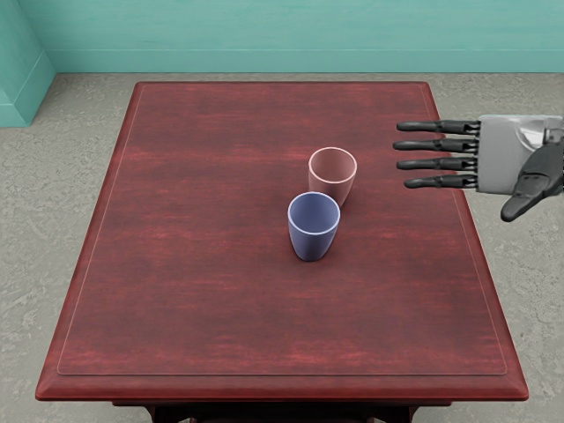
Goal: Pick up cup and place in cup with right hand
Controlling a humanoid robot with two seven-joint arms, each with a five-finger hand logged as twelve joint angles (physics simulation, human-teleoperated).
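1. Tumblers, two of them, stand upright on the table (194,291): the blue tumbler (314,238), my landmark, and the pink tumbler (332,182) just behind it and slightly to its right. Whether their walls touch is hard to say, since the blue one hides part of the other.
2. The right hand (500,154) is well to the right of the blue tumbler and farther back, reaching in over the table's side. Its four fingers are straight with slim gaps between them, the thumb is held apart, and nothing is in its grasp.
3. The wording leaves open which tumbler is to be lifted; both have the same handleless, tapering form, so the same hold should suit either.
4. I would expect an empty one to be light and stiff-walled. The smooth side may prove slippery, and the narrow foot could let a careless nudge tip it.
5. Best hold: thumb on one side, fingers opposite, around the upper wall just below the rim. The flare there should help stop it slipping down through the grip, and a high hold leaves the lower part free to enter the other.
6. Squeeze gently and lift straight up, as a sideways drag could knock its close neighbour.
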